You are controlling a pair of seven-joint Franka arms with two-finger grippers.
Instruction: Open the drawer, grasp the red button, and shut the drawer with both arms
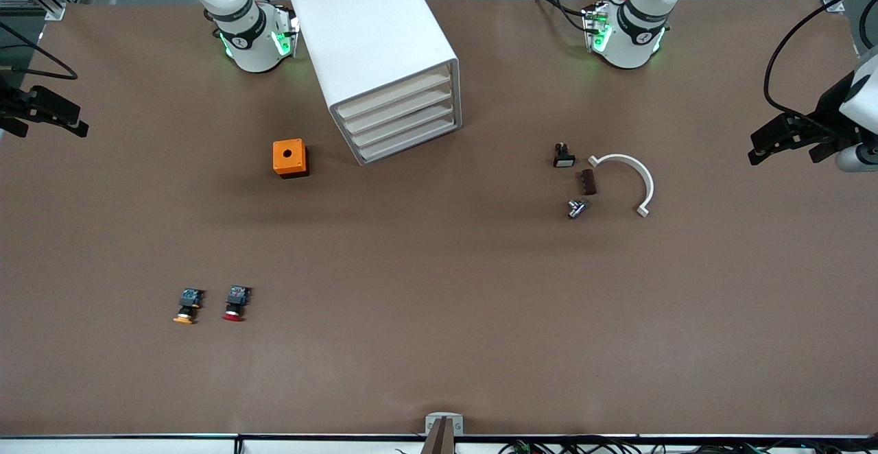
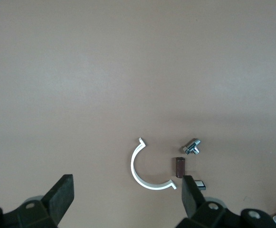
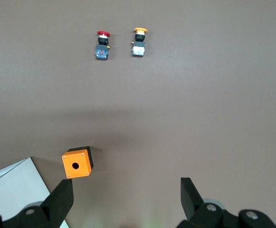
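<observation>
The white cabinet [image 1: 374,49] stands near the robots' bases. Its four cream drawer fronts [image 1: 401,114] are all shut and face the front camera; I cannot tell which is the task's drawer. The red-capped button [image 1: 234,303] [image 3: 102,45] lies on the table, nearer the front camera than the cabinet and toward the right arm's end. My right gripper [image 1: 48,128] [image 3: 127,187] hangs high over the right arm's end of the table, open and empty. High over the left arm's end, my left gripper [image 1: 785,154] [image 2: 127,183] is also open with nothing in it.
An orange-capped button [image 1: 186,306] [image 3: 138,42] lies beside the red one. An orange box [image 1: 290,158] [image 3: 77,162] with a hole sits beside the cabinet. Toward the left arm's end lie a black white-faced button [image 1: 563,156], a brown block [image 1: 587,182], a metal piece [image 1: 577,208] and a white arc [image 1: 631,176].
</observation>
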